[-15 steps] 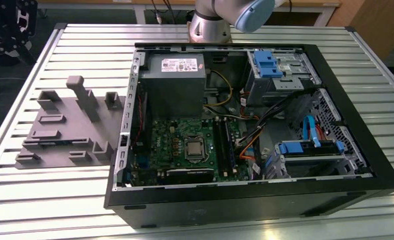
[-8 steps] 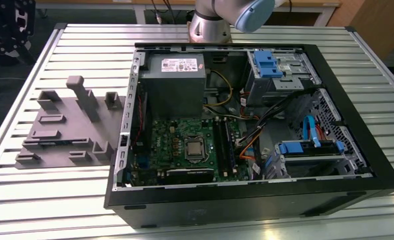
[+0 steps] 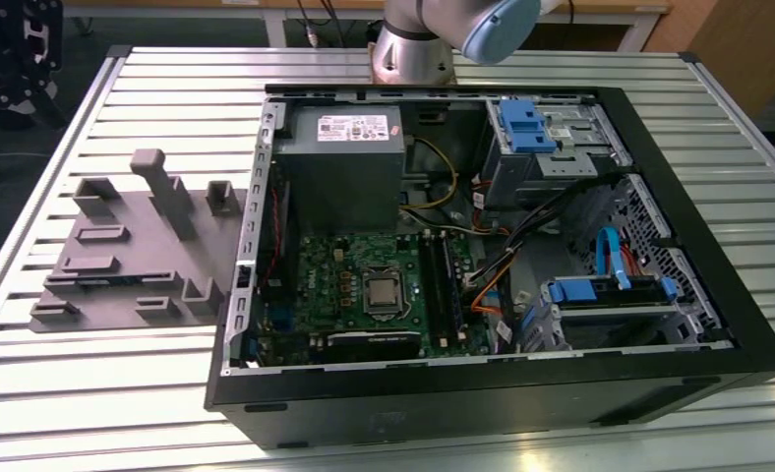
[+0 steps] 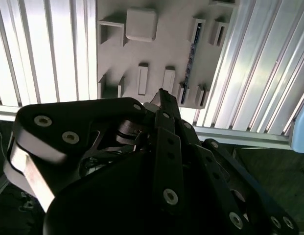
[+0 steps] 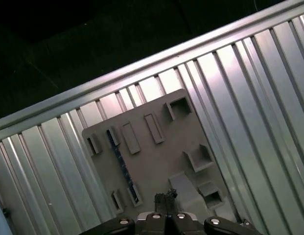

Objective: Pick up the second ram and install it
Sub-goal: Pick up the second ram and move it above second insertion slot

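Jaws on the black gripper [image 4: 161, 95] look pinched together, empty. Second ram [image 4: 190, 63], thin blue-green board edge-up in grey plastic tray [image 4: 166, 49]: light, stiff, fragile, so I'd pinch its flat faces mid-length.

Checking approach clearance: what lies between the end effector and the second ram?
In the first wrist view, bare grey fixture plate lies between the end effector and the second ram.

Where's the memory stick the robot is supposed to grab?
The second ram sits in the grey holder tray on the slatted table, at the exterior view's left of the computer case.
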Tool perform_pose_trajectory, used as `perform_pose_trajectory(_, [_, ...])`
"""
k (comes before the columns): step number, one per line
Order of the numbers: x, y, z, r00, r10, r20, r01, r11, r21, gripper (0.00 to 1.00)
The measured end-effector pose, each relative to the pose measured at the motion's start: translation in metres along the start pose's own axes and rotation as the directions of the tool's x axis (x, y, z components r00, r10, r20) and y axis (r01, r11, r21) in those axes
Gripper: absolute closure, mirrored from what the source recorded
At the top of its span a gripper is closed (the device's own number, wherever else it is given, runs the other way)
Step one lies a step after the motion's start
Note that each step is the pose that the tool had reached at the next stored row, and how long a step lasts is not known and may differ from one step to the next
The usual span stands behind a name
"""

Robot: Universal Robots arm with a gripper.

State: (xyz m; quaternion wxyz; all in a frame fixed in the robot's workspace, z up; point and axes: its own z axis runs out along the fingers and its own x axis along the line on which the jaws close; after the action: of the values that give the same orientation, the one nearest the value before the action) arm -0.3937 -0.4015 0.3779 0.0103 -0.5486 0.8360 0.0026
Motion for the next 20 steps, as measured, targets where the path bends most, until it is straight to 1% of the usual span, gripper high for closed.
perform_pose_trajectory(4, [0.0004, 0.0006, 0.0003, 0.9988, -0.048, 0.0004, 0.048, 0.9988, -0.0009, 0.89])
perform_pose_trajectory(7, [0.0005, 0.0009, 0.0004, 0.9955, -0.095, 0.0006, 0.095, 0.9955, -0.0020, 0.89])
perform_pose_trajectory(10, [0.0005, 0.0010, 0.0009, 0.9890, -0.148, 0.0012, 0.148, 0.9890, -0.0029, 0.89])
perform_pose_trajectory(13, [0.0006, 0.0011, 0.0012, 0.9804, -0.197, 0.0014, 0.197, 0.9804, -0.0038, 0.89])
perform_pose_trajectory(14, [0.0007, 0.0013, 0.0014, 0.9783, -0.207, 0.0015, 0.207, 0.9783, -0.0038, 0.89])
perform_pose_trajectory(20, [0.0020, 0.0021, 0.0015, 0.9737, -0.228, 0.0001, 0.228, 0.9737, -0.0041, 0.89])
